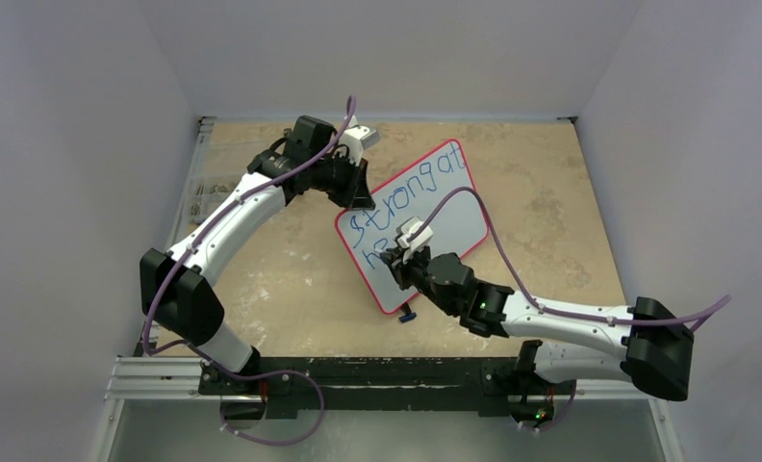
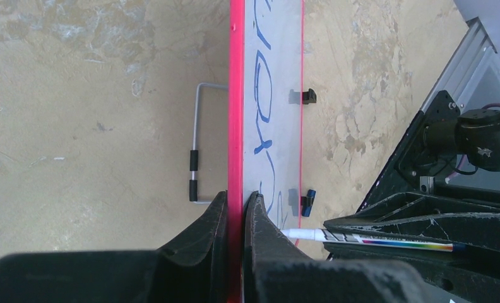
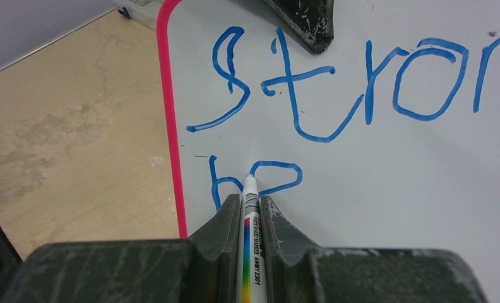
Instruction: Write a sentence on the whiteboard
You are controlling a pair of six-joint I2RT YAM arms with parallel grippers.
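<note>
Where the whiteboard (image 1: 454,226) stands tilted near the middle of the table (image 1: 281,289), the left gripper (image 1: 360,195) is clamped on its upper left edge. The right gripper (image 1: 403,252), over its lower left part, is closed on a marker (image 3: 254,252). The top view reads the sentence (image 1: 411,192) as "strong at" with a second line begun. Only the right wrist view shows the marker tip touching the board at the second blue letter under "stron". Only the left wrist view shows the fingers (image 2: 216,214) pinching the red frame (image 2: 236,95), a wire stand (image 2: 197,126) behind the board and a black foot (image 2: 309,96) at its front edge.
</note>
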